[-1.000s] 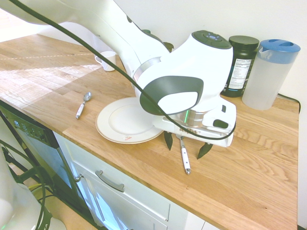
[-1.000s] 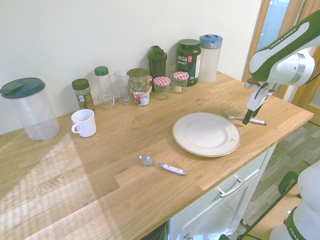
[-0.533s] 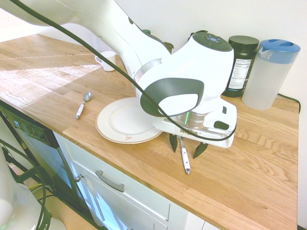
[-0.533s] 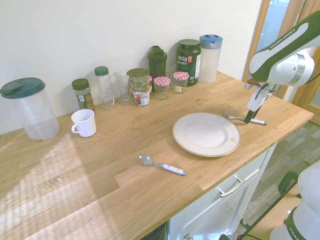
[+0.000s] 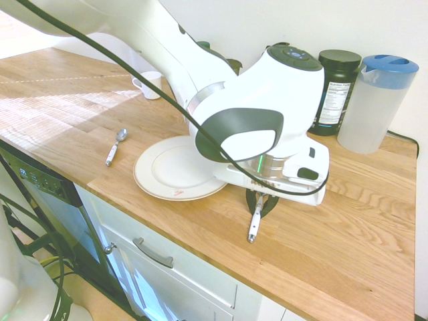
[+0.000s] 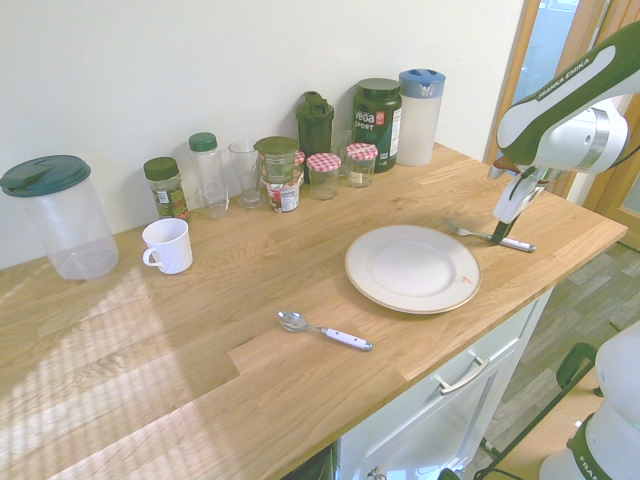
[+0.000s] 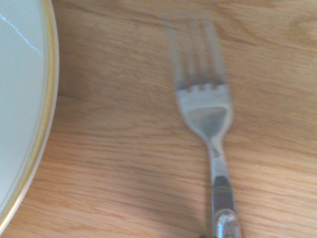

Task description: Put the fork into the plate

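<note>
gripper [image 5: 259, 202]: pointing down, fingers clenched on the fork's white handle | fork [image 5: 254, 224]: on the wooden countertop [image 5: 348, 241], just beside the cream plate [image 5: 175, 168], not touching it

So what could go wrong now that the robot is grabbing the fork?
The gripper pinches the slim white-handled metal fork near one end of its handle, so the fork could tilt or slip out on lifting. The round cream-white plate lies close beside it, so a drooping fork might knock the rim. The fork also lies near the wooden counter's front edge, so a drop could send it to the floor.
</note>
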You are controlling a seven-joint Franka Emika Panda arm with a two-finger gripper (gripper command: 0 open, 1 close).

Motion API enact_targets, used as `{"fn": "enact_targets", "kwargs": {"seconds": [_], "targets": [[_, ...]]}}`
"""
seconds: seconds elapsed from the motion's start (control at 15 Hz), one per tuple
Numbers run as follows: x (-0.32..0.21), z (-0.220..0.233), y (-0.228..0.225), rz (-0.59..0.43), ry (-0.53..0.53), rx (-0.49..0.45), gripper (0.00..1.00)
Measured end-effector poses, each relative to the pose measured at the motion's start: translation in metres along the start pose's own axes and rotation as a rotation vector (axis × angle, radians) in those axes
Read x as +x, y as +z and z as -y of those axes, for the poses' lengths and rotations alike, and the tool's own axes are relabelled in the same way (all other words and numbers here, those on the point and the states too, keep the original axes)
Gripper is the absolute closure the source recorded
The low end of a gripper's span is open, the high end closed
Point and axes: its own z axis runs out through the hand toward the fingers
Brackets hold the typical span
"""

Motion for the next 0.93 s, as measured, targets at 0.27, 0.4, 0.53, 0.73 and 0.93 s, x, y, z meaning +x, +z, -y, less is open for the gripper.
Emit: {"fn": "enact_targets", "kwargs": {"seconds": [0.27,0.4,0.53,0.73,0.93], "targets": [[0.001,0.001,-0.001,-0.005,-0.001,-0.001,1.00],[0.001,0.001,-0.002,-0.007,0.000,0.000,1.00],[0.001,-0.001,-0.006,-0.016,0.003,0.009,1.00],[-0.003,-0.007,-0.014,-0.031,0.002,0.025,1.00],[-0.007,-0.009,-0.025,-0.044,0.000,0.040,1.00]]}}
